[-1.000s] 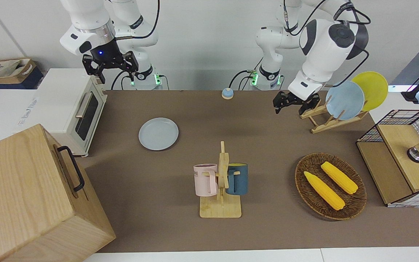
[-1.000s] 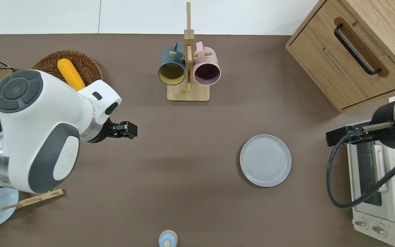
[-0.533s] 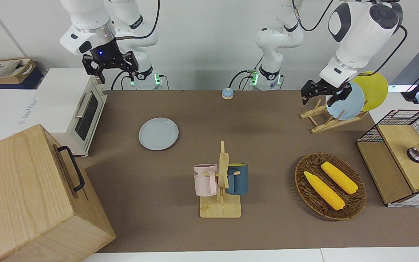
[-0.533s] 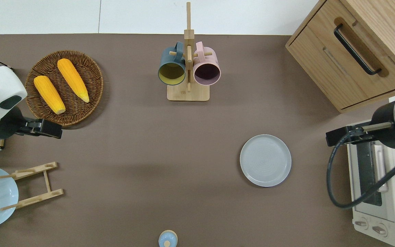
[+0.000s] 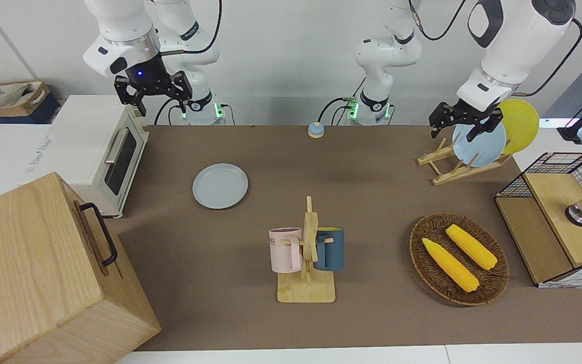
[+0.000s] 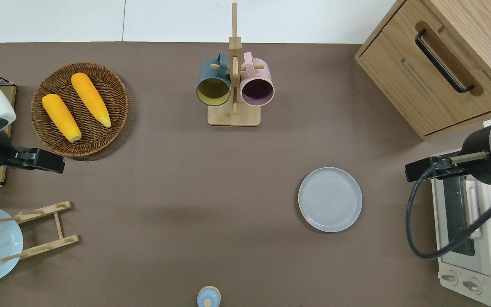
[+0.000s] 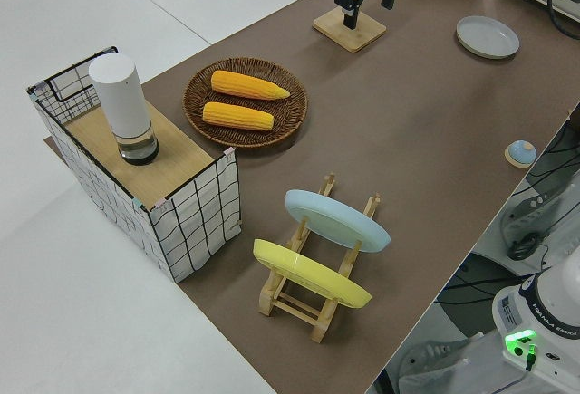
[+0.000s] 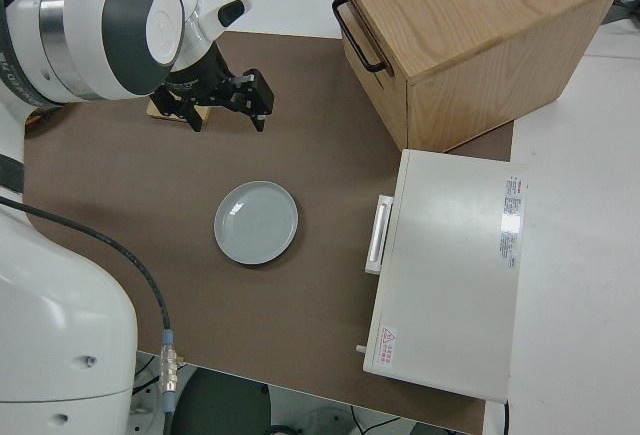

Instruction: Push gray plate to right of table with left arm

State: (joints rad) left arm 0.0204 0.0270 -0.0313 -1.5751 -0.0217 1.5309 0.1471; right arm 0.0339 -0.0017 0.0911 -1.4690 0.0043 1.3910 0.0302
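gray plate [image 6: 330, 199] looks light, rigid, slippery on the table [image 6: 186, 179]; nudge its nine o'clock rim. left gripper [image 5: 465, 120] spread open, empty; right arm parked.

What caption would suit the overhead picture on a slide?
The gray plate lies flat on the table toward the right arm's end, while the left gripper hangs apart from it.
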